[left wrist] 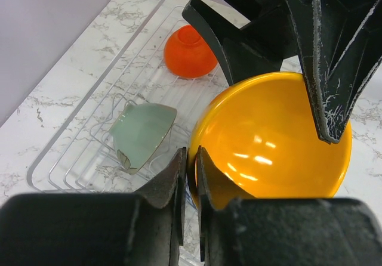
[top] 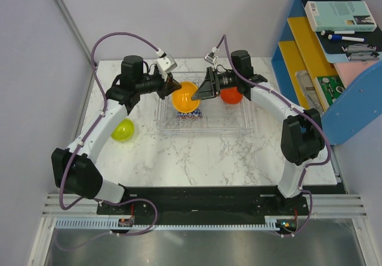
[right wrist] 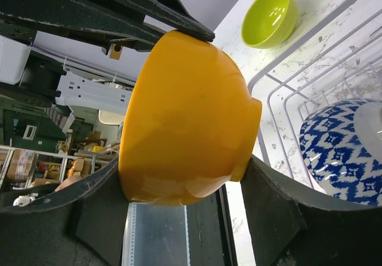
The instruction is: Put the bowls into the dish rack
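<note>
The orange-yellow bowl (top: 185, 97) hangs tilted above the clear dish rack (top: 239, 129), between both grippers. My left gripper (top: 173, 88) is shut on its rim (left wrist: 192, 158). My right gripper (top: 202, 90) spans the bowl (right wrist: 185, 117), with one finger against the rim side and the other against the foot. The zigzag bowl (right wrist: 340, 152) lies in the rack right below. The red-orange bowl (left wrist: 190, 52) and the pale grey-green bowl (left wrist: 143, 133) also sit in the rack. The lime green bowl (top: 122, 130) stands on the table left of the rack.
A blue shelf unit (top: 340, 99) holding books and pens stands just past the table's right edge. Grey walls close the back and the left side. The marble tabletop (top: 197, 158) lies between the rack and the arm bases.
</note>
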`<state>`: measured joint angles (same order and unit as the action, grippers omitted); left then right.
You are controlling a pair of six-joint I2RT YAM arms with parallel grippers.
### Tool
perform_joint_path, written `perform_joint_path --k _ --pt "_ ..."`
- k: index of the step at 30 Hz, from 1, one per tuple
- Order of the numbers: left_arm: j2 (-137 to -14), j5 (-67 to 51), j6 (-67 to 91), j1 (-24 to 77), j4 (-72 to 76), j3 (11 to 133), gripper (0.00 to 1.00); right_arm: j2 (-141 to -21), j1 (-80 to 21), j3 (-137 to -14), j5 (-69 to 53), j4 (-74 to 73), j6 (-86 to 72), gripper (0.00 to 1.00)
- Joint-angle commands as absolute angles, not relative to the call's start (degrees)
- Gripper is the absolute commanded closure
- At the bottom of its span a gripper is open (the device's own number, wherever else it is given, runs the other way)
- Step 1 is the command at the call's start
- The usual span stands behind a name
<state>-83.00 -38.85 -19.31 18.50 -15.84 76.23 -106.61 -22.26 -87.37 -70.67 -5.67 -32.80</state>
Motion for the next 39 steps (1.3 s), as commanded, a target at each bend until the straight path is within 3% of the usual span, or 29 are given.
perform_joint_path --k 1,6,9,10,11,16,21,30,39 --pt "-80.3 -38.8 -18.4 19.2 -12.1 74.9 0.82 -103.8 -21.8 -86.5 -71.8 -1.4 -33.2 1.0" --pt "-79.1 -38.6 -18.5 19.2 -11.4 73.1 0.57 -103.2 -20.9 -86.1 -70.4 -1.6 -32.9 1.0" --pt "-78.5 -37.4 -18.4 18.8 -11.2 72.5 0.3 -102.9 -20.0 -86.0 -69.3 -1.8 -32.8 1.0" --pt "-78.2 -37.1 -18.2 18.4 -11.1 72.3 0.06 -102.7 -19.7 -86.0 -68.4 -2.5 -31.7 1.0" --pt "-78.0 -37.0 -17.3 17.8 -10.7 72.2 0.0 -102.6 -19.2 -86.5 -67.9 -3.8 -30.6 1.0" --pt "-75.3 -41.7 -12.4 8.5 -9.1 70.1 0.0 -102.0 -16.0 -88.6 -63.2 -16.2 -21.1 1.0" --pt "-72.3 -41.3 -10.6 -3.5 -12.0 66.3 0.0 -100.4 -15.6 -94.3 -42.6 -34.5 -5.6 1.0" --pt "-65.0 -38.9 -14.0 -20.0 -16.9 56.3 0.0 -94.4 -17.7 -93.7 -11.1 -43.3 -1.0 1.0" --pt "-63.9 -39.9 -13.2 -28.1 -14.0 49.9 0.0 -95.1 -25.7 -90.2 8.2 -47.6 1.8 1.0"
